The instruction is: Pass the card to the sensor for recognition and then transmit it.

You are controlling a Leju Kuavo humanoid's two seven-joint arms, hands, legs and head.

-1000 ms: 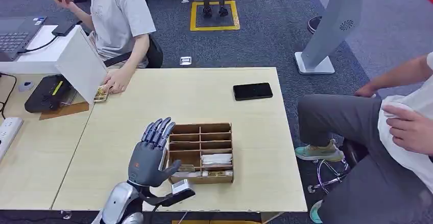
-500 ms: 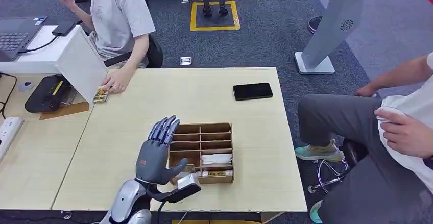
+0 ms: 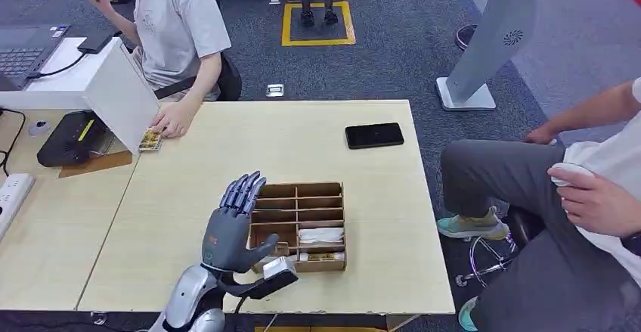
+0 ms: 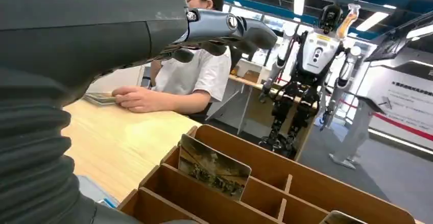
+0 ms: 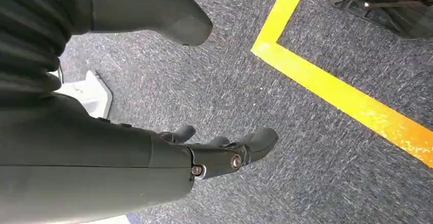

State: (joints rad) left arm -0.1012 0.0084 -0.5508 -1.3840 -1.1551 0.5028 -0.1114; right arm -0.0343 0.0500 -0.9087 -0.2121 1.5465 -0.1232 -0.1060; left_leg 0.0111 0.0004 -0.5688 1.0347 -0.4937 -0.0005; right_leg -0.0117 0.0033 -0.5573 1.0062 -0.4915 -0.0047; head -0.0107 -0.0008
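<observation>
Beside the compartmented wooden tray (image 3: 332,189) on your table, the left hand (image 3: 227,234) hovers, fingers spread and empty; the upright picture card (image 4: 213,166) waits unpicked, so pickup, scan and handover remain.

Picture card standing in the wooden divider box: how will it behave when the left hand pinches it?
The thin picture card leans on a divider of the wooden box, so it probably tips at a nudge. It looks light and flat, likely flexing. The left hand is open beside it.
</observation>
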